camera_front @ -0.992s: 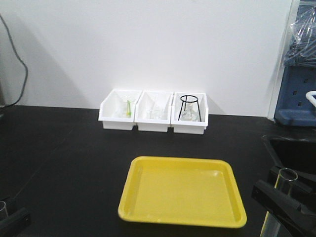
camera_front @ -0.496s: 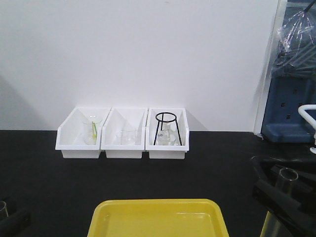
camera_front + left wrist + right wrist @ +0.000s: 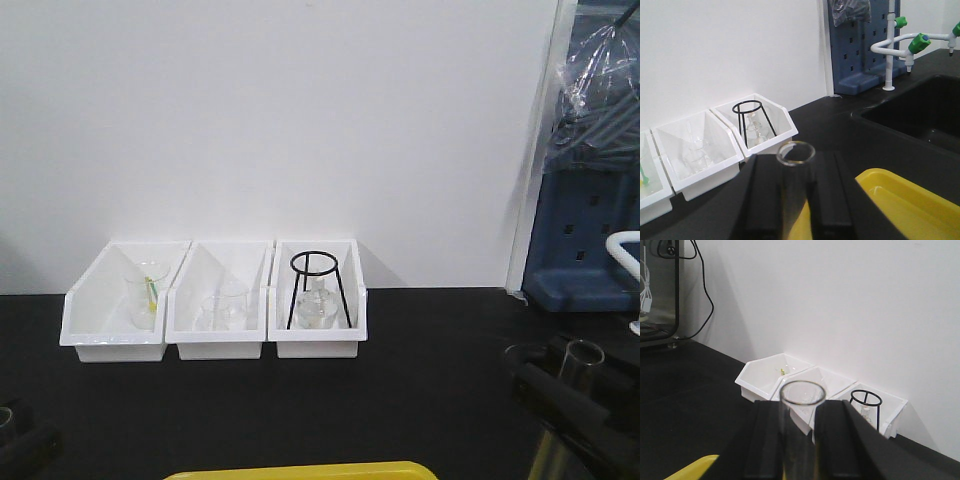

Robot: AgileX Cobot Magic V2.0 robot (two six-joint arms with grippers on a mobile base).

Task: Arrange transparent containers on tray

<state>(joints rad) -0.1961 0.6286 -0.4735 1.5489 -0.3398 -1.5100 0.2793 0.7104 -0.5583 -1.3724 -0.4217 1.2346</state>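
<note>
Left gripper (image 3: 796,165) clamps one glass tube (image 3: 792,195); right gripper (image 3: 801,412) clamps a second tube (image 3: 801,440). Risk: smooth glass slips or cracks if dropped onto the tray (image 3: 910,210) at 4 o'clock.

**Q:** In the front view, what does the frame cut off?
**A:** The yellow tray (image 3: 300,472) shows only a strip of rim at the bottom edge. The right test tube (image 3: 578,368) loses its lower length there.
**Q:** And in the wrist views?
**A:** The base of the left test tube (image 3: 795,180) lies below the frame. The glassware in the middle bin (image 3: 702,176) is visible in the left wrist view.
</note>
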